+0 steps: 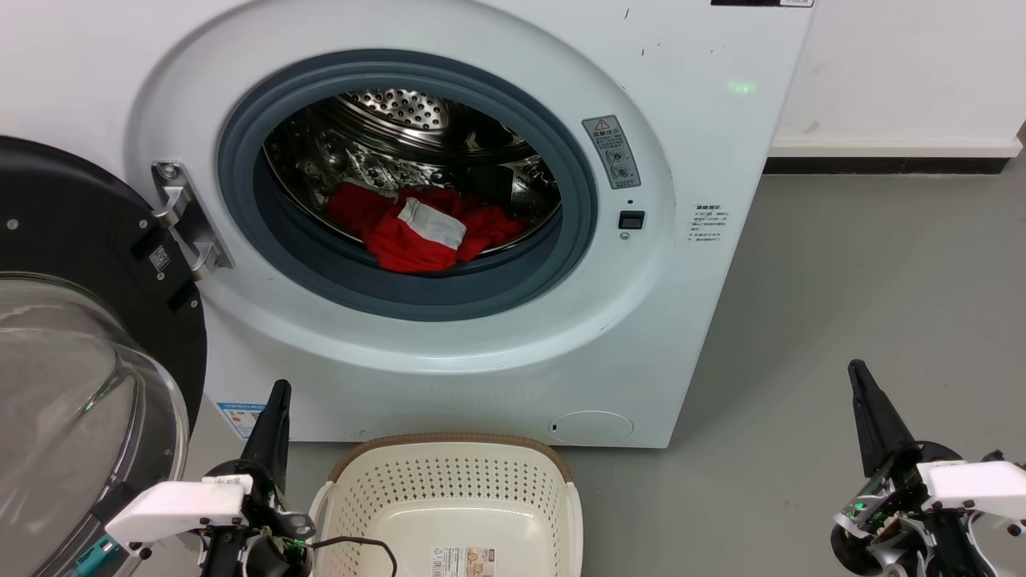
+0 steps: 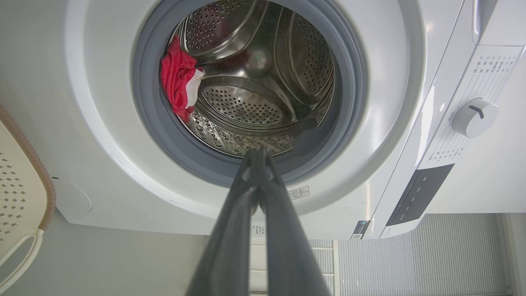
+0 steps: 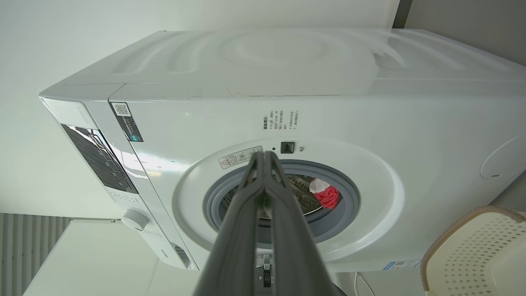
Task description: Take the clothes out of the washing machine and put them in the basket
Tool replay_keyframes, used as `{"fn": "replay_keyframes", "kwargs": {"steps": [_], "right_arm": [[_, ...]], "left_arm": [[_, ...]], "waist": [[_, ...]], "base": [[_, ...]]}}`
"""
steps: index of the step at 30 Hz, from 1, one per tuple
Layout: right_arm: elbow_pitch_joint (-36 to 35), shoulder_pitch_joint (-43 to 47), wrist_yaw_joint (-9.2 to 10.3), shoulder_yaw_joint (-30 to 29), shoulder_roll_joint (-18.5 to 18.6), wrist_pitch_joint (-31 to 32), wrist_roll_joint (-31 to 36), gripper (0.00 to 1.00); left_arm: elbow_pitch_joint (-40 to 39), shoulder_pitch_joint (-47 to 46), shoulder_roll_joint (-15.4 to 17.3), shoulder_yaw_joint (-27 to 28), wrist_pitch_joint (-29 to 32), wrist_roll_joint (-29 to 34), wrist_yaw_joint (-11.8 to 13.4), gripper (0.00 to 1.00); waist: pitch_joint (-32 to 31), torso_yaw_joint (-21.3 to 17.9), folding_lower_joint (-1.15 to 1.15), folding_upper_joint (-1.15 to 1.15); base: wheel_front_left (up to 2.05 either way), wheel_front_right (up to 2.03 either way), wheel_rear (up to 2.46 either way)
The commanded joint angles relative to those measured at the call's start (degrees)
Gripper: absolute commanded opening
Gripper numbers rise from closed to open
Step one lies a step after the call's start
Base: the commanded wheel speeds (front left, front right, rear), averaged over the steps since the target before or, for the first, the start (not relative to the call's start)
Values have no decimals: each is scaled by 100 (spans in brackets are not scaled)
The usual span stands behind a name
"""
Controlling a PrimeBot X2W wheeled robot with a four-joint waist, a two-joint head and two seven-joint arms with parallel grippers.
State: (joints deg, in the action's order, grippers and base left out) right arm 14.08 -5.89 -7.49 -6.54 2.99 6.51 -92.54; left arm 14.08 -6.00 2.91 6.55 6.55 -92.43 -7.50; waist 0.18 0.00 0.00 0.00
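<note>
- The clothes [image 1: 417,228] lie inside the washing machine [image 1: 705,320]; the basket [image 1: 449,481] holds none yet.
- Left pincer [image 1: 277,401] and right pincer [image 1: 862,385] are pressed together, holding nothing.

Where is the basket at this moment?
In the head view, the basket stands on the floor at bottom centre, just in front of the washing machine, beside the left gripper.

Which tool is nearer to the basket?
Left. The left tool stands just beside the left rim of the basket; the right tool is far off to its right.
</note>
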Motion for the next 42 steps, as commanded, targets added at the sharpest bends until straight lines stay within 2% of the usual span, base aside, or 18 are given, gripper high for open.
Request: {"fn": "replay_keyframes", "kwargs": {"steps": [1,12,13,28,34,42], "right_arm": [[9,-75,0,4,-18,0,28,0],[9,-75,0,4,-18,0,28,0],[13,9,-1,0,0,0,-1,100],[-216,164,0,81,-2,-374,387,100],[-370,204,0,89,-3,-530,1030,100],[-598,274,0,150,-4,-722,2241,100]], "left_arm": [[1,-45,-10,8,6,5,-16,0],[1,-45,-10,8,6,5,-16,0],[18,9,-1,-2,0,0,1,100],[-58,-137,1,-377,-376,447,1,100],[-165,-201,0,-490,-532,1181,1,100],[-290,-267,0,-598,-722,2059,0,100]], "waist": [[0,0,0,0],[0,0,0,0],[0,0,0,0],[6,15,0,0],[5,39,0,0],[-8,78,0,0]], "base": [[0,0,0],[0,0,0],[0,0,0],[0,0,0],[0,0,0],[0,0,0]]}}
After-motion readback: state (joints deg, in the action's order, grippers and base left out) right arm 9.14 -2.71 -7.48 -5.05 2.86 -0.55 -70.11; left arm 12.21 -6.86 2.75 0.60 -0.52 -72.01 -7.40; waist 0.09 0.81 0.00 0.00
